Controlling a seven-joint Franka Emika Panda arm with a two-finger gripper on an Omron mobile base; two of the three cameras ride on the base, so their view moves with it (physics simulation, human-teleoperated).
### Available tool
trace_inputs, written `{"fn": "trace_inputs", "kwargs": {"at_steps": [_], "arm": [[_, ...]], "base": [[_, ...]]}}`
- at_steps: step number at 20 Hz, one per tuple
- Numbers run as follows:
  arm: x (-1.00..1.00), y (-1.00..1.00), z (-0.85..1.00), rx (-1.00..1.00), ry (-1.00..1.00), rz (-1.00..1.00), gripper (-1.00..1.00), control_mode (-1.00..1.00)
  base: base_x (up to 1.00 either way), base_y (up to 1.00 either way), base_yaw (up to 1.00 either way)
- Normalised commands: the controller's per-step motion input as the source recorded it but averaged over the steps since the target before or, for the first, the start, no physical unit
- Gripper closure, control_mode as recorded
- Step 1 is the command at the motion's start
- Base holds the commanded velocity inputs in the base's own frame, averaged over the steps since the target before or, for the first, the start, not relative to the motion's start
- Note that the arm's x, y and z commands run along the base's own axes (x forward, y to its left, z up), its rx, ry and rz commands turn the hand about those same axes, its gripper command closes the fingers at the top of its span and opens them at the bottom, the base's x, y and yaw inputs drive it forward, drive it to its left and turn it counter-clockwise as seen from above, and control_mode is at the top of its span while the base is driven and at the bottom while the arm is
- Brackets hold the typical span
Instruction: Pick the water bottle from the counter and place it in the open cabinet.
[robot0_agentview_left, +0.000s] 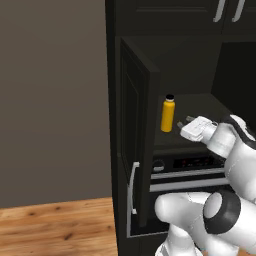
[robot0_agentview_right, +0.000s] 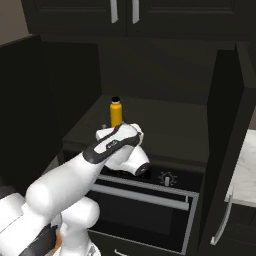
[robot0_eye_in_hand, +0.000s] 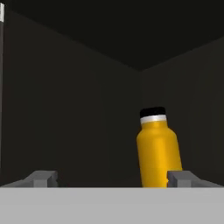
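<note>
Where matte-black cabinet walls meet, smooth cylindrical water bottle.

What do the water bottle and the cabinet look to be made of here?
Water bottle: probably coated metal or hard plastic; smooth yellow-orange body with soft sheen, pale neck band, black cap. Cabinet: likely painted wood or board; flat matte-black panels, framed door, no reflections.

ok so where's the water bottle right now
The water bottle stands upright on the floor of the open cabinet, above the oven, just beyond the open gripper.
</note>
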Motion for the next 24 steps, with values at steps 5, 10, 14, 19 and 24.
{"fn": "trace_inputs", "kwargs": {"at_steps": [5,10,14,19,24], "arm": [[-0.57,0.00,0.55,-0.01,0.00,0.00,-1.00,-1.00],[-0.58,0.00,0.51,-0.01,0.00,0.00,-1.00,-1.00],[-0.70,0.00,0.38,0.00,0.00,-0.02,-1.00,-1.00],[-0.76,0.00,0.20,0.00,0.00,-0.03,-1.00,-1.00],[-0.77,0.00,0.17,0.00,0.00,-0.01,-1.00,-1.00]], "base": [[0.00,0.00,0.00],[0.00,0.00,0.00],[0.00,0.00,0.00],[0.00,0.00,0.00],[0.00,0.00,0.00]]}}
